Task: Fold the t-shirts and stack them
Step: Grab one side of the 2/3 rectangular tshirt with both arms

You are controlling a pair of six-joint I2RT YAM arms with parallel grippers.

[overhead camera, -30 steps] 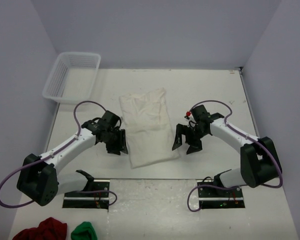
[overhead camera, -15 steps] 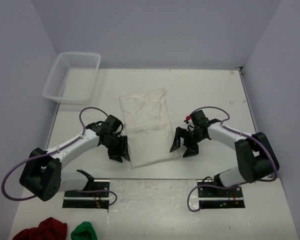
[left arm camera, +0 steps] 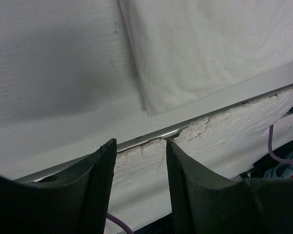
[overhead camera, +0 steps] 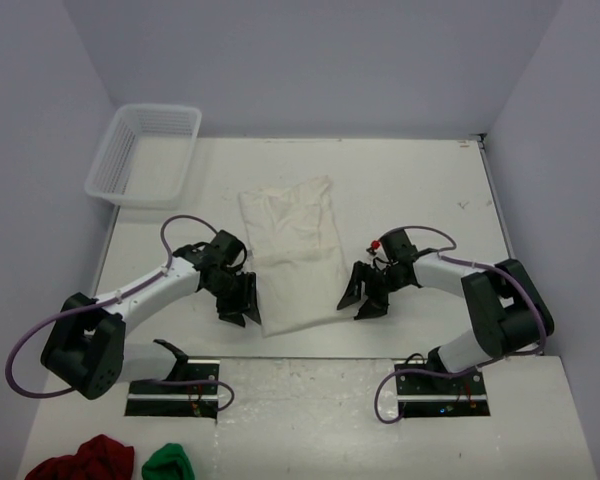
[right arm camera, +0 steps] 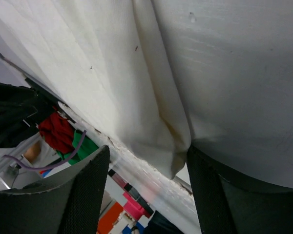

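Only one t-shirt [overhead camera: 292, 255], between left hand [overhead camera: 242, 306] and right hand [overhead camera: 359, 301]; one basket [overhead camera: 108, 166].

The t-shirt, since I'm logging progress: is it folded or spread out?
Folded lengthwise: the t-shirt lies as a narrow strip, with no sleeves sticking out.

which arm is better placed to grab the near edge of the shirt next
Right: the right gripper has the shirt's near corner between its open jaws; the left gripper sits short of its corner.

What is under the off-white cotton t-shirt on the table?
The off-white cotton t-shirt lies flat on the white table. Whatever is beneath the cloth is covered and cannot be seen.
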